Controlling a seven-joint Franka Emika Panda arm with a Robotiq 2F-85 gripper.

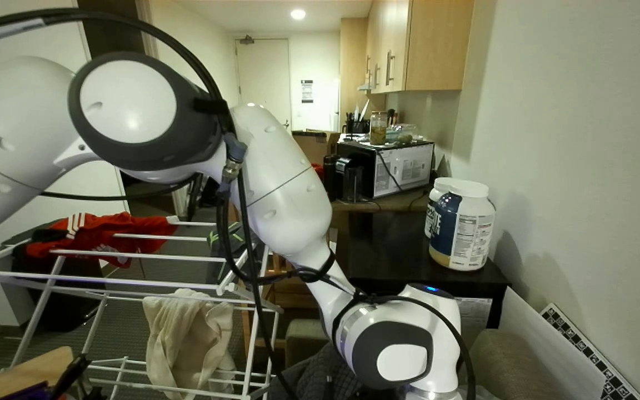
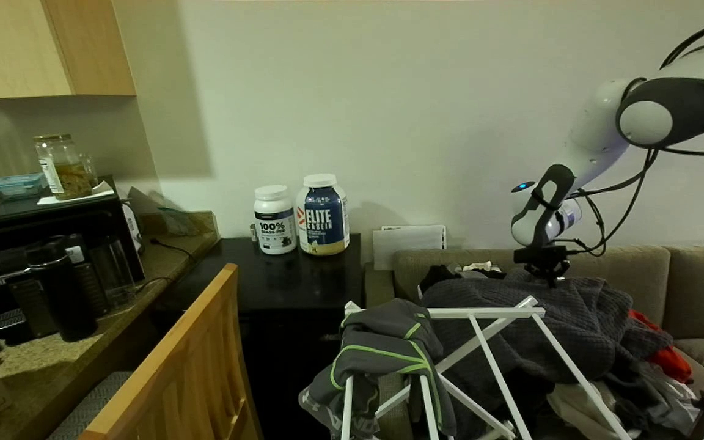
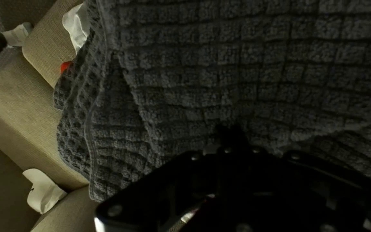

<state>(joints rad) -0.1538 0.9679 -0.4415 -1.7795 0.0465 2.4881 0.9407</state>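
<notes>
My gripper [image 3: 230, 130] is dark in the wrist view, with its fingers drawn together in front of a dark grey waffle-textured blanket [image 3: 204, 74]. I cannot tell whether blanket cloth is pinched between the fingertips, as shadow hides much there. In an exterior view the gripper [image 2: 552, 281] points down at the top of the blanket [image 2: 529, 330], which is heaped on the sofa [image 2: 615, 263]. I cannot tell whether the tips touch it. In an exterior view the gripper is below the frame's edge, and part of the blanket [image 1: 314, 369] shows beside the wrist.
A white drying rack [image 1: 148, 253] stands before the sofa; it also shows in an exterior view [image 2: 486, 313]. It bears red clothing [image 1: 103, 230], a cream cloth [image 1: 186, 333] and a grey-green garment [image 2: 382, 348]. Two tubs [image 2: 275, 220] [image 2: 322, 217] stand on a black cabinet [image 2: 266, 281]. A wooden chair [image 2: 187, 366] is near.
</notes>
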